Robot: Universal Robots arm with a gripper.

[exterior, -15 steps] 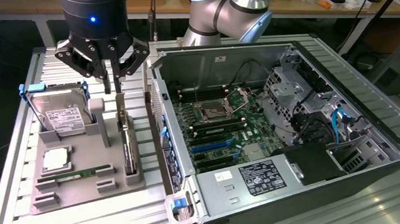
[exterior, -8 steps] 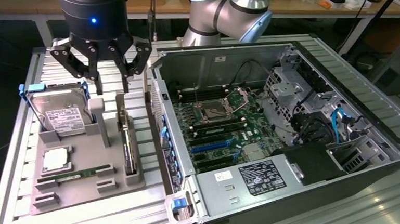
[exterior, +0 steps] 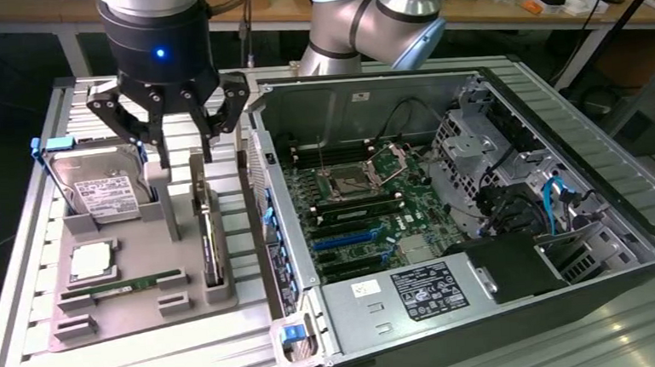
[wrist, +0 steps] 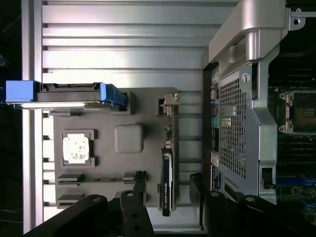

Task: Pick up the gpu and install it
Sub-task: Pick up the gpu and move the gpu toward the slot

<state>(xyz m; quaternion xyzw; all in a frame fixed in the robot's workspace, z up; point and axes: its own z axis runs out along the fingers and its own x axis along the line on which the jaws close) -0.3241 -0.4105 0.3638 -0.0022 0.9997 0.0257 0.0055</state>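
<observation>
The claw [exterior: 182, 134] stands wide, fingers spread and holding nothing. Directly under it, in the gap between the fingers, the gpu [wrist: 168, 170] stands on edge in a slot of the grey tray [exterior: 141, 307]. Its black face is upright and its silver bracket is at the end nearest the claw. The fingers are just above the card, one to each side, and I cannot tell that either touches it.

Out past one finger, towards the exterior view's left, the drive [exterior: 100, 194] leans in its own tray slot. Lower down on that side lie the CPU [exterior: 91, 262] and the RAM stick [exterior: 118, 287].

Past the other finger, just beside the tray, the open case [exterior: 413, 89] lies on the table [exterior: 145, 365]. The motherboard [exterior: 363, 207] shows inside it, well apart from the claw.
</observation>
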